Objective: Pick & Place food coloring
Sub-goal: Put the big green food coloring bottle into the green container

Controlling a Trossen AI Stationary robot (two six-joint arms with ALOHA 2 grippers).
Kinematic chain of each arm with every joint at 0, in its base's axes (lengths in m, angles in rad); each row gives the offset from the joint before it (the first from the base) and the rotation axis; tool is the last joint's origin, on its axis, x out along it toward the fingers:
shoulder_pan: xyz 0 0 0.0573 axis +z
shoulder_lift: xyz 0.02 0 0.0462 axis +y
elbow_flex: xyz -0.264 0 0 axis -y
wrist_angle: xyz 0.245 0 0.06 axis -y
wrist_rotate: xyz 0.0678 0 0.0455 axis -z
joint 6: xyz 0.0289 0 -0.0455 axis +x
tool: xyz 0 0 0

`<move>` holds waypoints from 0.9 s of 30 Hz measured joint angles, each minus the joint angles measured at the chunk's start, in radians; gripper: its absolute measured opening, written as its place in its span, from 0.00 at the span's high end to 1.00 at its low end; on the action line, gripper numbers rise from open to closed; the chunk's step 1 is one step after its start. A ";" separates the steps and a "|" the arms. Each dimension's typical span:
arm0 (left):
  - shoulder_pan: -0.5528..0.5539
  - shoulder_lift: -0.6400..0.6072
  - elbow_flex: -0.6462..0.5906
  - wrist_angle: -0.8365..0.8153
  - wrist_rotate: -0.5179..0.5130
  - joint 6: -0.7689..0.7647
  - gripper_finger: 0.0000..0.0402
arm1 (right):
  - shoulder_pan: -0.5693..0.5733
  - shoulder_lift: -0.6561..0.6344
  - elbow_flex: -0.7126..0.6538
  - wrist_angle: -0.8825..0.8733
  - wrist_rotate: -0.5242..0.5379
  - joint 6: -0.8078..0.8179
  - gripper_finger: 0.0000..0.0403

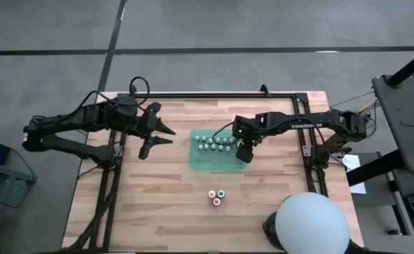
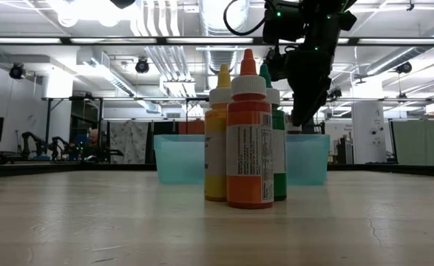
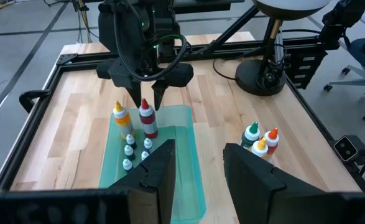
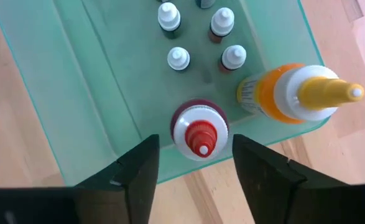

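Right pincer (image 4: 191, 163) apart over red-tipped bottle (image 4: 199, 132) in tray (image 4: 76, 81); "TROSSEN" on arm; left pincer (image 3: 198, 163) apart.

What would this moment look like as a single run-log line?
right hand: open above red-capped bottle standing in green tray | left hand: waiting aside | three bottles outside tray

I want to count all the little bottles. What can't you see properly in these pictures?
High view: the tiny bottles are too small to tell their colours.
Low view: they hide behind the tray wall and the three tall bottles.
Right wrist view: the picture's edge cuts off part of the tray.
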State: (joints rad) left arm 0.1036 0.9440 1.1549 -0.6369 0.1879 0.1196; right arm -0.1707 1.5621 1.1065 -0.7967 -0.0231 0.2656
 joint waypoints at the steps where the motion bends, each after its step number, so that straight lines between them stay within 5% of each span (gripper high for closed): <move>1: 0.000 0.000 0.000 0.000 0.000 0.000 0.73 | 0.000 -0.001 0.000 0.000 0.000 -0.001 0.50; 18: 0.000 0.000 0.000 0.000 0.000 0.000 0.73 | 0.014 -0.005 0.285 -0.201 -0.034 -0.060 0.47; 27: 0.000 0.000 0.000 0.000 0.000 0.000 0.73 | 0.084 -0.005 0.330 -0.195 -0.035 -0.055 0.66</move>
State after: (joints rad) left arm 0.1032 0.9440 1.1549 -0.6369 0.1883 0.1200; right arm -0.0871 1.5570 1.4361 -0.9918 -0.0579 0.2110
